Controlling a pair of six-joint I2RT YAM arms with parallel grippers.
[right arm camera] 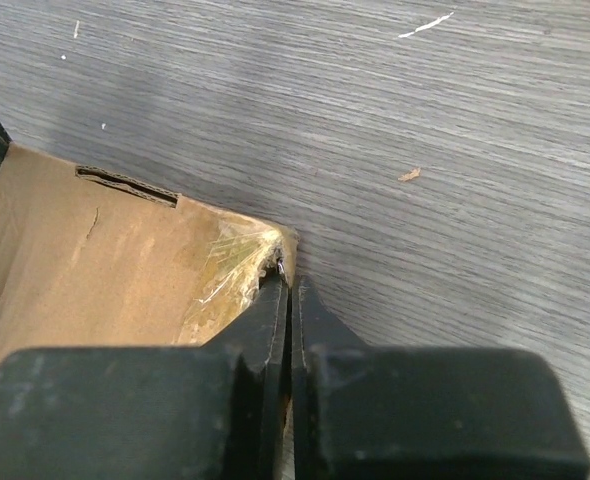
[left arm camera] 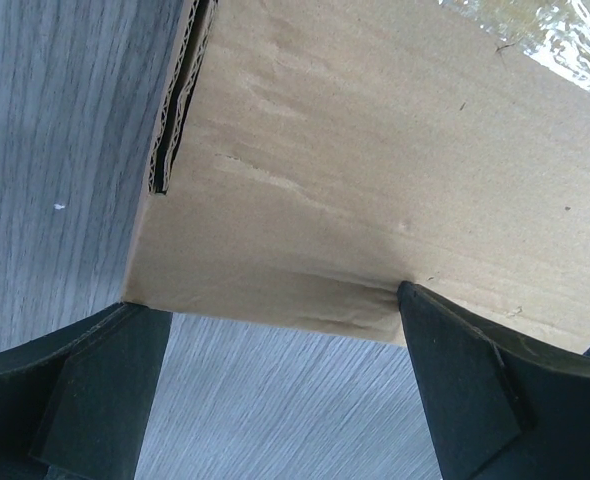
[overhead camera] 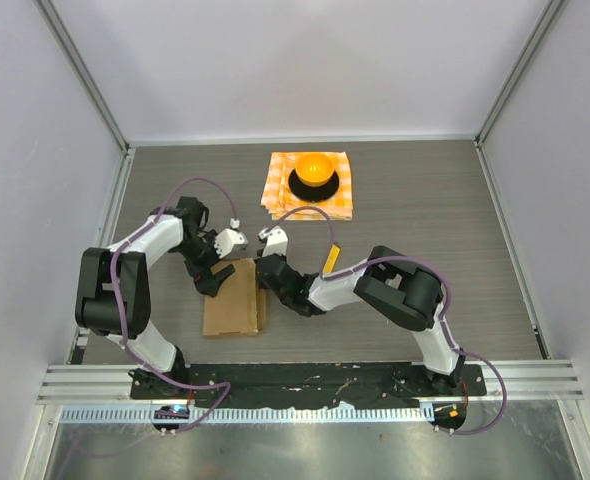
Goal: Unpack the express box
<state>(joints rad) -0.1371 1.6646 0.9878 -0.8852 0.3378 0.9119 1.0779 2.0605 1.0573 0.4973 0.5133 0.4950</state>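
Note:
The express box (overhead camera: pixel 233 305) is a flat brown cardboard box lying on the table between the two arms. My left gripper (overhead camera: pixel 213 283) is open at the box's far left corner. In the left wrist view the box (left arm camera: pixel 375 160) fills the top, and its edge lies between the spread fingers (left arm camera: pixel 475 380), the right one touching the cardboard. My right gripper (overhead camera: pixel 267 275) is at the box's far right corner. In the right wrist view its jaws (right arm camera: pixel 288 285) are shut on the taped corner of the box (right arm camera: pixel 95 260).
An orange-checkered cloth (overhead camera: pixel 280 195) lies at the back centre with a round orange object on a black base (overhead camera: pixel 313 172) on it. Grey walls enclose the wood-grain table (overhead camera: pixel 425 200). A metal rail (overhead camera: pixel 315 380) runs along the near edge.

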